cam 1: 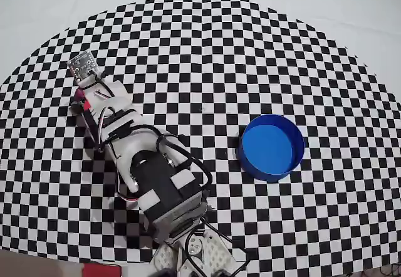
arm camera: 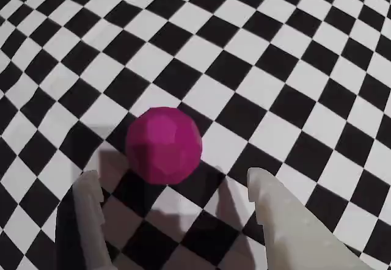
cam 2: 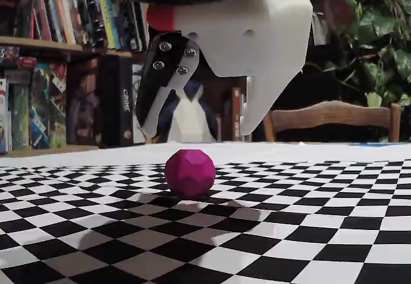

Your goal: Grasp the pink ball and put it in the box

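- The pink ball (arm camera: 164, 146) is faceted and roughly round, with no long axis; it rests on the checkered desk (arm camera: 293, 68) just ahead of the claw (arm camera: 174, 187), centred between its 2 spread fingers (arm camera: 88, 203) and untouched.
- The claw (cam 2: 196, 130) hangs released above the ball (cam 2: 189, 172), with bare checkered cloth all around.
- In the overhead view the box (cam 1: 272, 147) sits well apart, to the arm's right, holding nothing.

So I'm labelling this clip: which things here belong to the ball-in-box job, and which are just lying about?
Job:
- pink ball, on the checkered cloth between the open fingers
- blue box, empty

Lying about:
- books on the shelves
- plant
- wooden chair
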